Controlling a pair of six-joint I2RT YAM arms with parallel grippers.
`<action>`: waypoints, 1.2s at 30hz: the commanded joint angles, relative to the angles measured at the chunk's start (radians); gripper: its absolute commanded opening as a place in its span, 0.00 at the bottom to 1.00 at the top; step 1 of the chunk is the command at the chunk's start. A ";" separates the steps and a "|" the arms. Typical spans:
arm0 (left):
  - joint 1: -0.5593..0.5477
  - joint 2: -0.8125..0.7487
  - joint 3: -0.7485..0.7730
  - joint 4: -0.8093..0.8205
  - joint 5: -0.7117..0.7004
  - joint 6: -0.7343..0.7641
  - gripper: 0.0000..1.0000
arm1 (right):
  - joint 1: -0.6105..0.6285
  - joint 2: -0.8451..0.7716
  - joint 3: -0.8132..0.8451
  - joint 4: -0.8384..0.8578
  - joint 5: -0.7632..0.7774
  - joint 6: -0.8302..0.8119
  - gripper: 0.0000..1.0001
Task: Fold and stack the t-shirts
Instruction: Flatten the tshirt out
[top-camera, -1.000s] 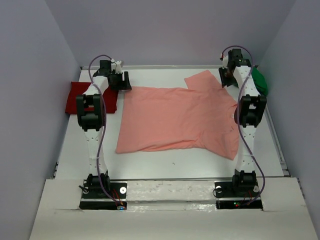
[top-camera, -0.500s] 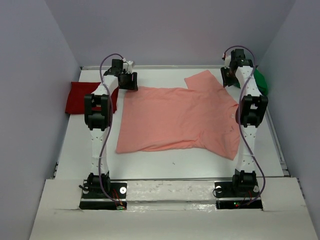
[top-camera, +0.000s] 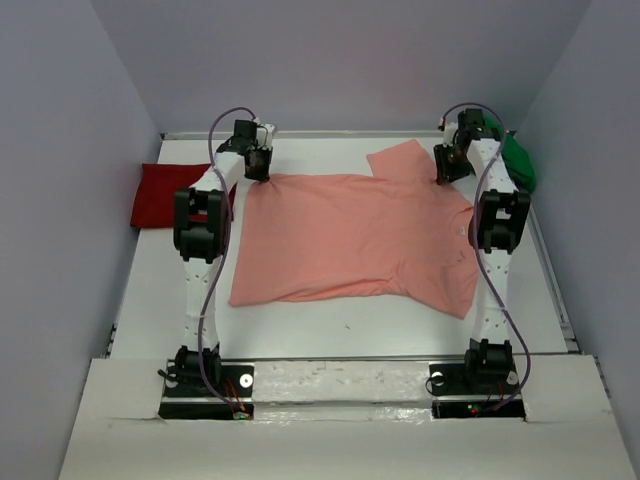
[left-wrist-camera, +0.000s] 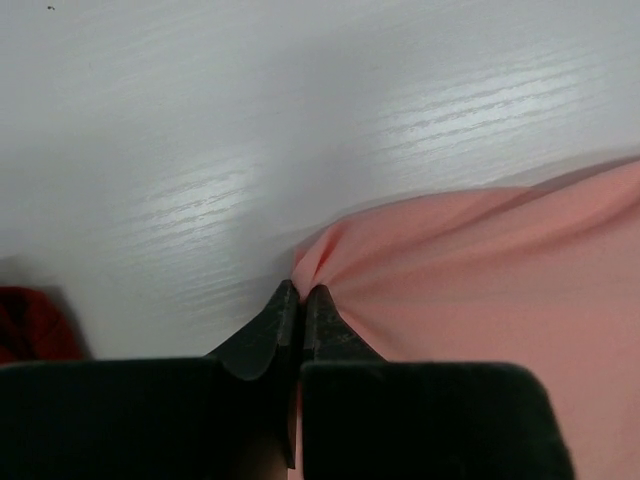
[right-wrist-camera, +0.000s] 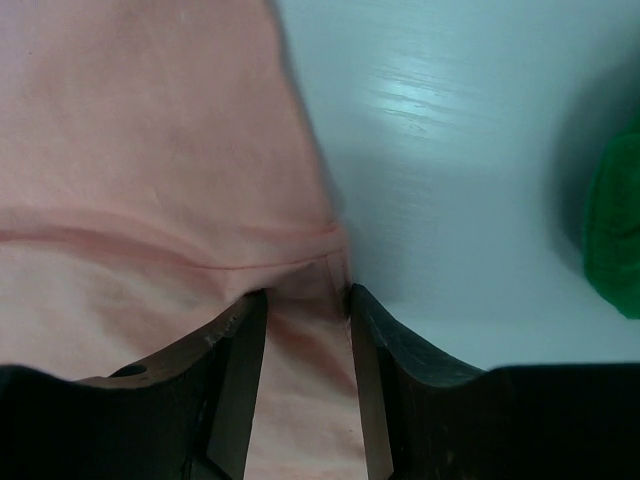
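The salmon-pink t-shirt (top-camera: 350, 235) lies spread flat in the middle of the white table. My left gripper (top-camera: 259, 166) is at its far left corner. In the left wrist view that gripper (left-wrist-camera: 302, 290) is shut on a puckered bit of the pink cloth (left-wrist-camera: 480, 270). My right gripper (top-camera: 446, 168) sits on the far right sleeve. Its jaws (right-wrist-camera: 307, 295) stand open, straddling the hemmed edge of the pink cloth (right-wrist-camera: 150, 130). The deep red t-shirt (top-camera: 160, 195) lies folded at the left edge. The bright green t-shirt (top-camera: 520, 162) is bunched at the far right, behind the right arm.
Grey walls close the table in at the back and on both sides. A raised rim (top-camera: 555, 270) runs along the right edge. Bare white table (top-camera: 330, 325) shows between the pink shirt and the arm bases.
My left gripper moved right from beside the red shirt to the pink shirt's far left corner and shut on it. The right gripper lowered slightly onto the sleeve.
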 joint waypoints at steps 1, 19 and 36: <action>-0.005 -0.069 -0.025 -0.014 -0.039 0.020 0.02 | -0.004 0.032 0.072 -0.002 -0.076 -0.013 0.47; 0.006 -0.176 0.114 -0.073 -0.057 0.094 0.00 | -0.004 -0.094 0.083 0.049 -0.052 -0.028 0.00; 0.045 -1.050 -0.150 -0.166 0.136 0.198 0.00 | -0.004 -1.148 -0.372 -0.059 -0.182 -0.051 0.00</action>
